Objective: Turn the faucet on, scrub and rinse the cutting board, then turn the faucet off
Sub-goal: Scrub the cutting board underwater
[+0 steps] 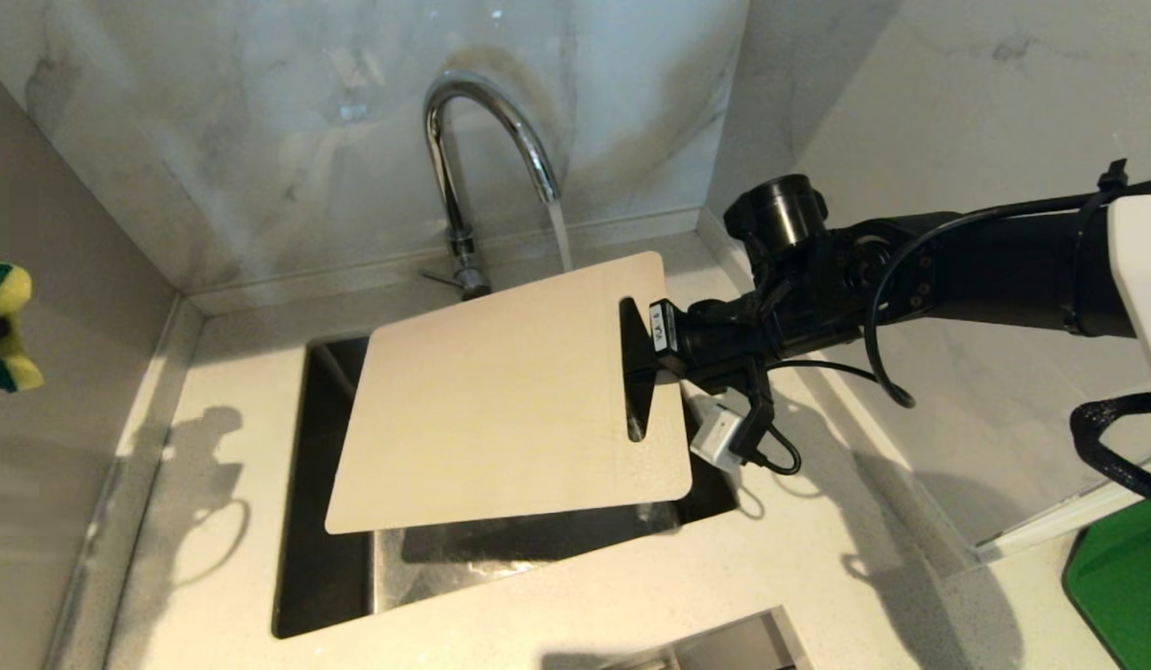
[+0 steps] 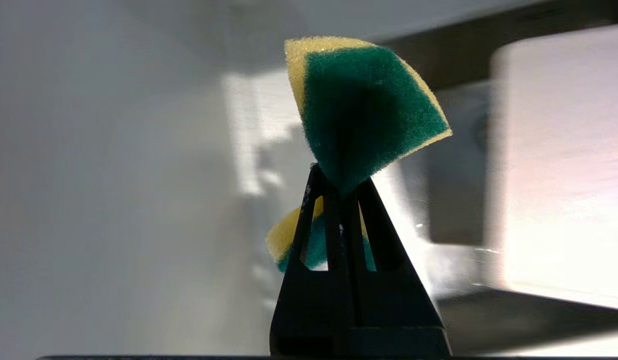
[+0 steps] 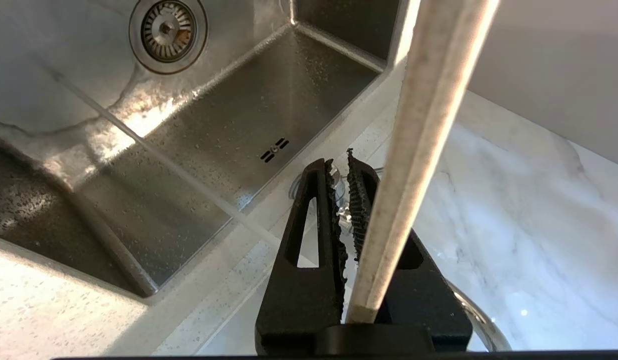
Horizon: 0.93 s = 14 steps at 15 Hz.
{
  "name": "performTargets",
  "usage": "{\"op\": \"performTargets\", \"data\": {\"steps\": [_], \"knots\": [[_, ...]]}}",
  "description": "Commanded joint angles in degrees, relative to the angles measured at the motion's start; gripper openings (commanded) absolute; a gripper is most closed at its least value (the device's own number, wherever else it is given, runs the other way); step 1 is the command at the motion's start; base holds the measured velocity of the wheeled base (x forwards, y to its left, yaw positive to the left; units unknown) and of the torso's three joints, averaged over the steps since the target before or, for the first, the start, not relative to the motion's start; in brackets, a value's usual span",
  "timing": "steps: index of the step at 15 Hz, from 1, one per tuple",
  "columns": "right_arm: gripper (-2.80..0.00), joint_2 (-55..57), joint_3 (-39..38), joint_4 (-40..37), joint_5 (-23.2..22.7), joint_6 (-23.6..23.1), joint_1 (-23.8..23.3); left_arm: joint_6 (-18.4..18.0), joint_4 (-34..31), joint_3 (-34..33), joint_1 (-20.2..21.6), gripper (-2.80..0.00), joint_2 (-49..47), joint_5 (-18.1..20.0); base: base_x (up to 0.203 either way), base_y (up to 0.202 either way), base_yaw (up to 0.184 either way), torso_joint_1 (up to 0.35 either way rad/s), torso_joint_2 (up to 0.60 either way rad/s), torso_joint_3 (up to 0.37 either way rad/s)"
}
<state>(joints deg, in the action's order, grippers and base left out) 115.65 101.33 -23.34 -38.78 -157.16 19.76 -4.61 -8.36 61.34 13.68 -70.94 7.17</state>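
Fingers of right gripper (image 1: 645, 358) are clamped on the cutting board (image 1: 501, 400) at its slot-handle end, holding it tilted over the sink (image 1: 338, 558), far edge in front of the faucet (image 1: 473, 167) stream. Board looks large, thin, stiff and light, but probably slick when wet; held only by one short end, it would likely lever under scrubbing pressure, so the bar beside the slot seems the best grip. Left gripper (image 2: 341, 192), at the counter's left edge, is pinched tight on a soft, squashy sponge (image 2: 363, 110).

Cream cutting board (image 1: 501, 400) tilted over sink, in front of running chrome faucet (image 1: 487, 121).
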Motion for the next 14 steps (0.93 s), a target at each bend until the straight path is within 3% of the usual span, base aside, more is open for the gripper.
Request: {"op": "performTargets", "data": {"steps": [1, 4, 8, 11, 14], "knots": [[-2.80, -0.5, -0.1, -0.1, -0.2, -0.9, 0.4, 7.8, -9.5, 9.9, -6.8, -2.80, -3.3, 0.0, 0.000, 0.000, 0.000, 0.000, 0.00, 0.000], [-2.80, -1.5, -0.3, -0.3, -0.2, -0.8, 1.2, 25.7, -16.2, 19.5, -17.7, -2.80, -7.1, 0.8, 0.000, 0.000, 0.000, 0.000, 0.00, 0.000], [-2.80, -2.2, -0.6, -0.3, -0.2, 0.3, 3.4, 40.2, -17.0, 23.4, -28.5, -2.80, -11.0, 2.5, 0.000, 0.000, 0.000, 0.000, 0.00, 0.000], [-2.80, -2.3, -0.8, -0.3, -0.2, 0.8, 4.8, 46.8, -15.5, 23.7, -33.0, -2.80, -14.9, 3.1, 0.000, 0.000, 0.000, 0.000, 0.00, 0.000], [-2.80, -2.7, -0.7, -0.3, -0.2, 1.0, 5.7, 52.5, -9.7, 23.3, -35.8, -2.80, -17.9, 3.1, 0.000, 0.000, 0.000, 0.000, 0.00, 0.000]]}}
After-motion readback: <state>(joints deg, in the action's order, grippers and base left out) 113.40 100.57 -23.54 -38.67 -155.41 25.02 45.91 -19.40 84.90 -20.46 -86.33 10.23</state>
